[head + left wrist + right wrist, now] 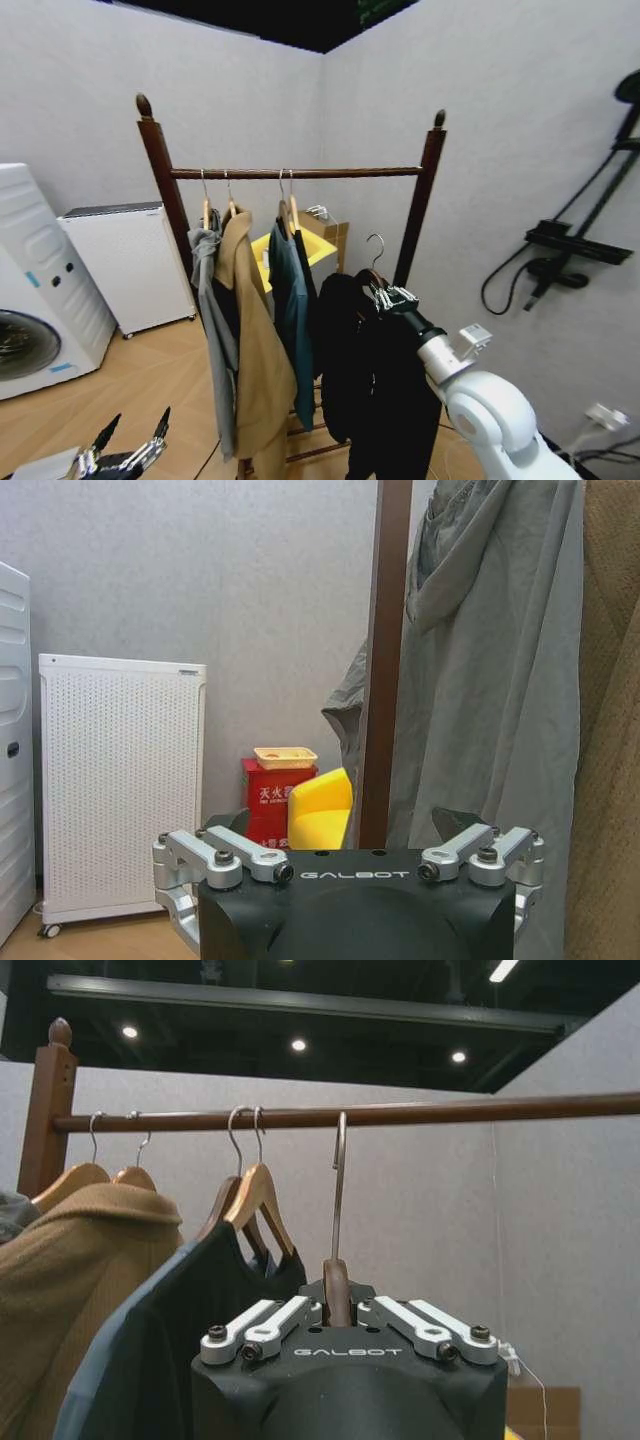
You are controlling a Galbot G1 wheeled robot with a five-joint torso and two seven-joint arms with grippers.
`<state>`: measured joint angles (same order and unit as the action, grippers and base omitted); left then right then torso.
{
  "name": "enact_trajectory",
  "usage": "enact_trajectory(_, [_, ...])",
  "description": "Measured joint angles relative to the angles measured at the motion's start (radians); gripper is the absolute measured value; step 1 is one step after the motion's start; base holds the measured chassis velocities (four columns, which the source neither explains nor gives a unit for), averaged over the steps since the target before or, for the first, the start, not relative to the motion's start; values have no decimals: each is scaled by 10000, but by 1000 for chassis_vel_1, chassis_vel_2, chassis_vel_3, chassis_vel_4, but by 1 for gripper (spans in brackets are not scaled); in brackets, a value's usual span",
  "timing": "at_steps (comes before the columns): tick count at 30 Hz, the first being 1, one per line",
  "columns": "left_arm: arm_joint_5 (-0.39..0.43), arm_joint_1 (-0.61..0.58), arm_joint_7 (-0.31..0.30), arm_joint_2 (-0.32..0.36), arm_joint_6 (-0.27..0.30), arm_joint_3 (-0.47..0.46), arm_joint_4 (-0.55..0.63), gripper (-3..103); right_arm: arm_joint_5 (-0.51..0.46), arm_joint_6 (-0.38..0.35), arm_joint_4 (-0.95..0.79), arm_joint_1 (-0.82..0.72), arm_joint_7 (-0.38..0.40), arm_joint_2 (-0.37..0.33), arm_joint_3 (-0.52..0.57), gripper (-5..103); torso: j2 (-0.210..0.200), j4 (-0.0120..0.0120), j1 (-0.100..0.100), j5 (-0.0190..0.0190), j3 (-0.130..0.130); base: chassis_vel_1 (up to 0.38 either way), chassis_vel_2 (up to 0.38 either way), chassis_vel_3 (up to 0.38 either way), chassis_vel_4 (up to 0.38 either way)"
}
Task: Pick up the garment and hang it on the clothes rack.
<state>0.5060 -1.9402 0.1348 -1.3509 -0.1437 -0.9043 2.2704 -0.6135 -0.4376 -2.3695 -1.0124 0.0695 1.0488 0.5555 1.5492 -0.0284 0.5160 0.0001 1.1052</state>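
Note:
The clothes rack (300, 172) stands in the corner, its rail (400, 1115) running between two knobbed posts. The black garment (375, 390) hangs from a wooden hanger in front of the rack's right half. My right gripper (386, 297) is shut on the hanger's neck (337, 1285), just under the metal hook (375, 245). In the head view the hook sits below the rail and nearer to me, apart from it. My left gripper (128, 447) is low at the left, open and empty, facing the left post (385, 660).
A grey hoodie (208, 300), a tan coat (250, 340) and a teal-blue jacket (293, 310) hang on the rail's left and middle. A washing machine (30, 300) and a white appliance (125, 265) stand left. A shower fixture (560, 250) is on the right wall.

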Motion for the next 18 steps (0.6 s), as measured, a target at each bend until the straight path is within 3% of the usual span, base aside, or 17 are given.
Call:
enact_trajectory(4, [0,-1,5,0,1,0,0,100,-993,-334,426,1536,232,-724,-278,10,4,-6,-11,3,-3,4,-4,-18,3])
enact_trajectory(10, [0,0,0,0,1,0,0,100,-1876,-584,1117,3489,219,-1184,-609,10,6,-1,-12,-3,-3,3,-3,-12,2])
enact_trajectory(14, [0,0,2,0,0,0,0,100,-1978,-634,1574,4130,70,-1279,-826,10,5,-3,-9,1,-2,0,0,0,0])
enact_trajectory(18, [0,0,3,0,1,0,0,100,-2033,-786,2843,5672,-50,-1332,-1728,10,4,-5,-7,1,-2,0,0,0,0])
